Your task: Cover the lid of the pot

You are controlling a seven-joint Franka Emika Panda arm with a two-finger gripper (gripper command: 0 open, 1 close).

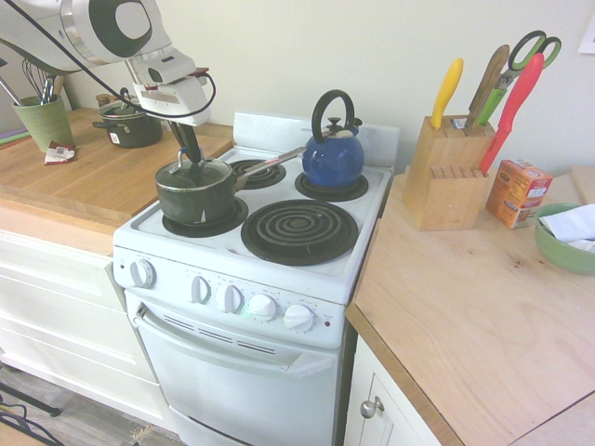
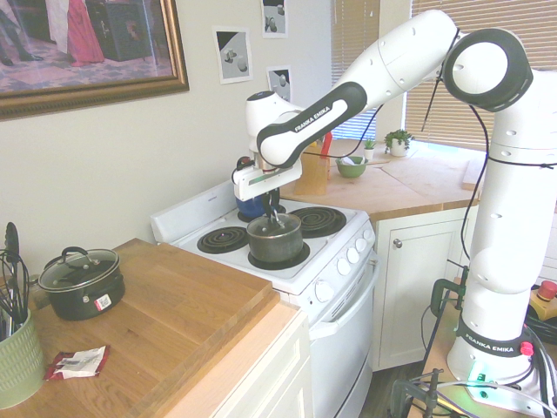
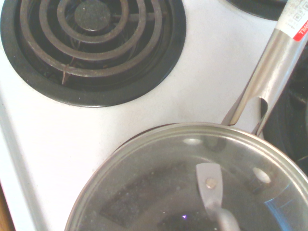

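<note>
I have the claw (image 1: 191,156) pinching the knob of the lid (image 1: 193,173), which sits level on the pot (image 1: 195,193) on the stove's front burner, centred so its rim seats before I let go.

1. The white stove (image 1: 367,237) carries the dark green pot (image 1: 193,193) on its front burner, directly under the gripper (image 1: 191,156).
2. The blue kettle (image 1: 333,158) sits on a rear burner, beyond the gripper and well apart from it.
3. The wooden counter (image 2: 165,322) beside the stove, on the gripper's far side from the kettle, bears a small two-handled pot (image 2: 83,283), a green utensil cup (image 1: 43,121) and what looks like a small packet (image 2: 80,361).
4. The other counter (image 1: 483,307) holds a knife block (image 1: 446,177), an orange box (image 1: 517,191) and a green bowl (image 1: 562,243).
</note>
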